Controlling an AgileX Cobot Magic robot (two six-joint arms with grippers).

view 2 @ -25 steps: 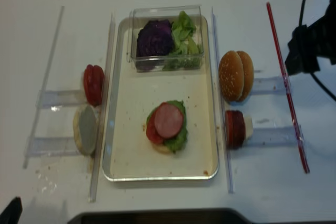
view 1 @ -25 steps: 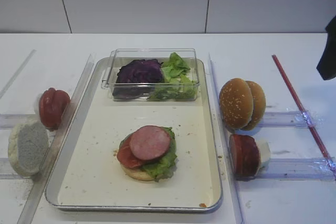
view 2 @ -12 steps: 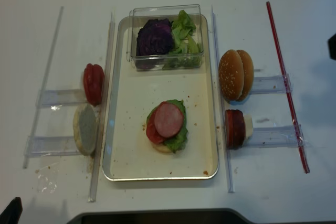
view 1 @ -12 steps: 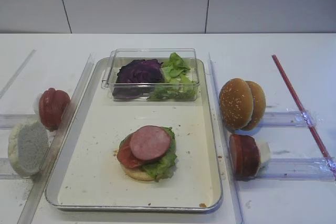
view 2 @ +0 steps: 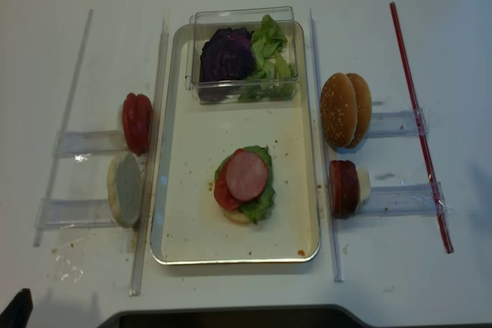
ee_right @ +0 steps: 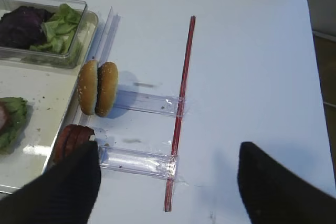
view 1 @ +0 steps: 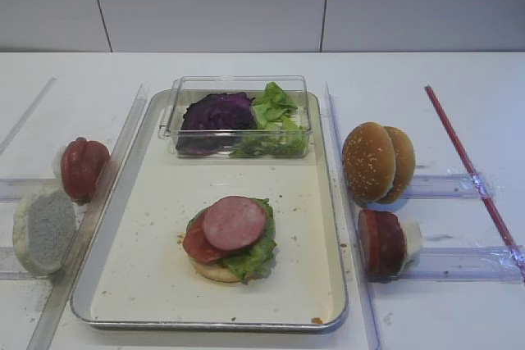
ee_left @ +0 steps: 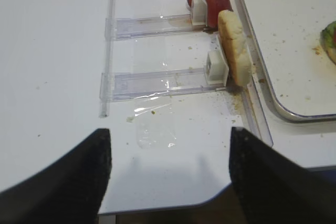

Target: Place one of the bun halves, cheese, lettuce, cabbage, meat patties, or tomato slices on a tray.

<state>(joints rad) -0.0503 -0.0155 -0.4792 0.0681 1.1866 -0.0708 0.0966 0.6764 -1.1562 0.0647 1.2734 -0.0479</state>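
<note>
On the silver tray (view 1: 156, 268) lies a stack: a pale bun half, a tomato slice, lettuce and a pink meat patty (view 1: 235, 223) on top. Right of the tray stand two sesame bun halves (view 1: 377, 161) and the meat patties (view 1: 381, 242) on edge. Tomato slices (view 1: 84, 168) and a pale bun half (view 1: 43, 229) stand to its left. My right gripper is out of the high views. My right gripper (ee_right: 168, 192) hangs open above the table right of the patties (ee_right: 71, 140), holding nothing. My left gripper (ee_left: 168, 177) is open and empty over the table's near edge, left of the pale bun half (ee_left: 233, 48).
A clear plastic box (view 1: 238, 88) at the tray's far end holds purple cabbage (view 1: 217, 111) and lettuce (view 1: 275, 112). Clear plastic rails (view 1: 447, 186) hold the standing food on both sides. A red strip (view 1: 467, 165) runs along the table at the far right.
The right arm's dark shape at the right edge of both high views has drawn back out of view. The food has not moved.
</note>
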